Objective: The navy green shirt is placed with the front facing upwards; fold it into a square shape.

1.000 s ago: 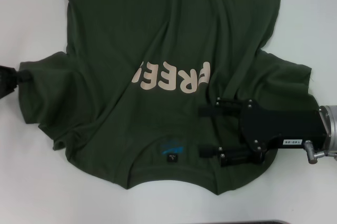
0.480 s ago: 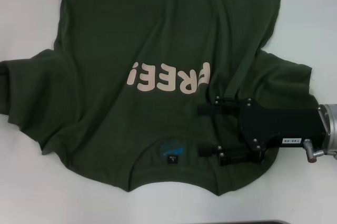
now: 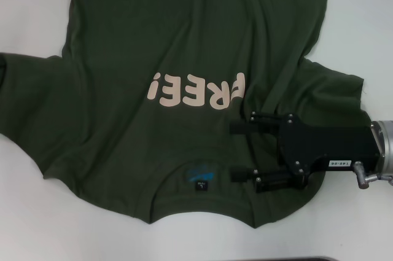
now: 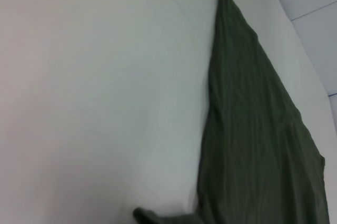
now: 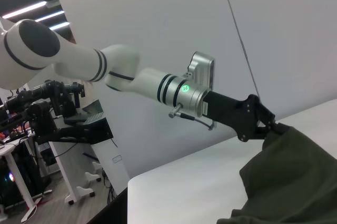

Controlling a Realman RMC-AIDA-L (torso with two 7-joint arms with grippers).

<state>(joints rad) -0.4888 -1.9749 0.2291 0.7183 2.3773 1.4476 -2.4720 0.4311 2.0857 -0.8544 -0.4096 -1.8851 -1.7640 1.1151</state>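
The navy green shirt (image 3: 184,40) lies spread on the white table, its cream letters (image 3: 196,89) upside down to me and its black neck label (image 3: 200,183) near the front edge. My right gripper (image 3: 241,151) hovers open over the shirt's right shoulder, beside the collar, with nothing between its fingers. In the head view the left sleeve (image 3: 31,107) stretches to the left edge and my left gripper is outside that picture. The right wrist view shows my left gripper (image 5: 274,127) shut on the shirt's sleeve (image 5: 295,171). Shirt cloth (image 4: 253,145) also fills part of the left wrist view.
The white table (image 3: 37,224) shows bare around the shirt, and its front edge (image 3: 276,258) runs just below the collar. A white wall (image 5: 158,23) and lab desks with equipment (image 5: 52,113) stand beyond the table's left side.
My left gripper has drawn the left sleeve outward to the left, spreading it flat, and has gone out of the head view. The right gripper has stayed where it was.
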